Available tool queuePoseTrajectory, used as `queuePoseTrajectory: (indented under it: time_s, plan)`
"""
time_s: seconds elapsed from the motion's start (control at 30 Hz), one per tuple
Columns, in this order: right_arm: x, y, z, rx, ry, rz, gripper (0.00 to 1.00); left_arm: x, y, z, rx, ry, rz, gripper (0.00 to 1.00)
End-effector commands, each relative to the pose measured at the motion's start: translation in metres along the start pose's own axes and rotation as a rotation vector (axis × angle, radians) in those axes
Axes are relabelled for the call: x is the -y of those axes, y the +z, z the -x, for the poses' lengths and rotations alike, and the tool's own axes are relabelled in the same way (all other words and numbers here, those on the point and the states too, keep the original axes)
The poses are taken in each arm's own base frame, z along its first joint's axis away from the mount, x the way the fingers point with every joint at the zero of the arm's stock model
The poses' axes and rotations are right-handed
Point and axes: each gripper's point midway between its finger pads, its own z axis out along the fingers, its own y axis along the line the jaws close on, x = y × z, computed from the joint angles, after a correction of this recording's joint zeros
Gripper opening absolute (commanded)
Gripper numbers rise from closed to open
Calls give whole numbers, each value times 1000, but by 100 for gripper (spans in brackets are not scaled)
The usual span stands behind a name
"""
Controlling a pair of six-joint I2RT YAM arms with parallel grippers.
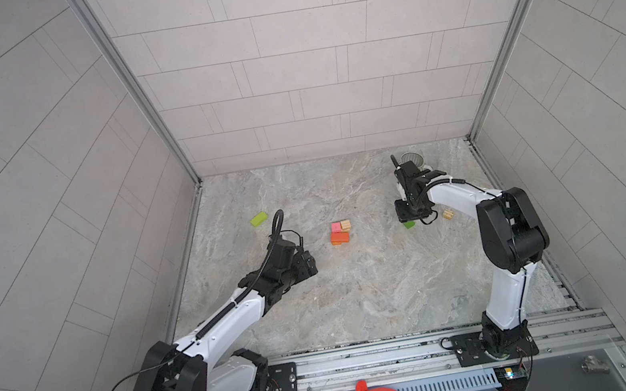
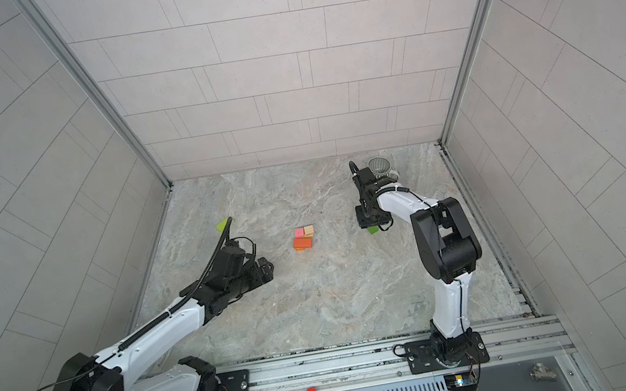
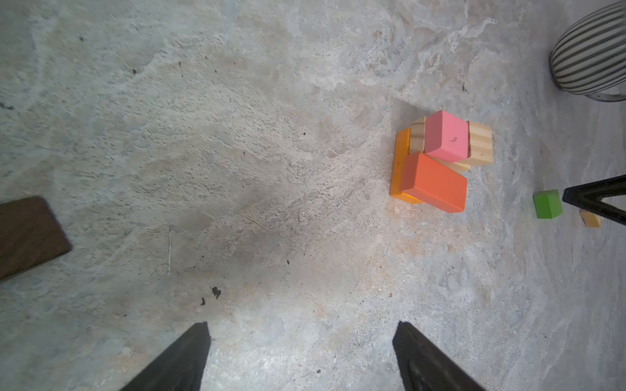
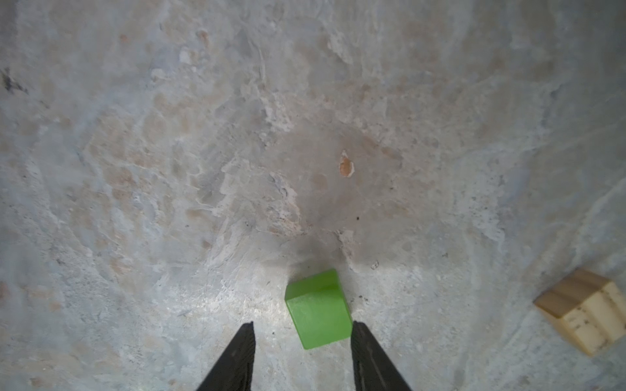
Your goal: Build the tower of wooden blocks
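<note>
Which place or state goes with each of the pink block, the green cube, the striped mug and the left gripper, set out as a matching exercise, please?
1 pink block
2 green cube
3 striped mug
4 left gripper

A jaws wide, holding nothing
B on tan blocks
C near the back wall
D by the right gripper tips

Pairs: 1-B, 2-D, 3-C, 4-A

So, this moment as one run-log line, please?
left gripper: open, empty | right gripper: open near green cube | block stack: unfinished
</note>
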Motion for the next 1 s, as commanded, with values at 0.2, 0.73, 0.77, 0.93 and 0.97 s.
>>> queuePoseTrajectory:
  time_s: [0.2,0.73,0.77,0.93,0.97]
  plan:
    - [8,16,-3,-35,-26,-45,44,1,2,0,23,19,-18,91]
    - [11,14,-5,-45,-26,-59,33,-1,4,-3,14,14,-15,91]
    - [11,13,-5,-46,-29,-61,40,-1,3,-3,14,16,-16,91]
    - [13,9,-4,-38,-28,-71,51,-2,2,-3,19,17,-13,91]
    - [13,9,-4,-38,-28,-69,51,-2,2,-3,19,17,-12,91]
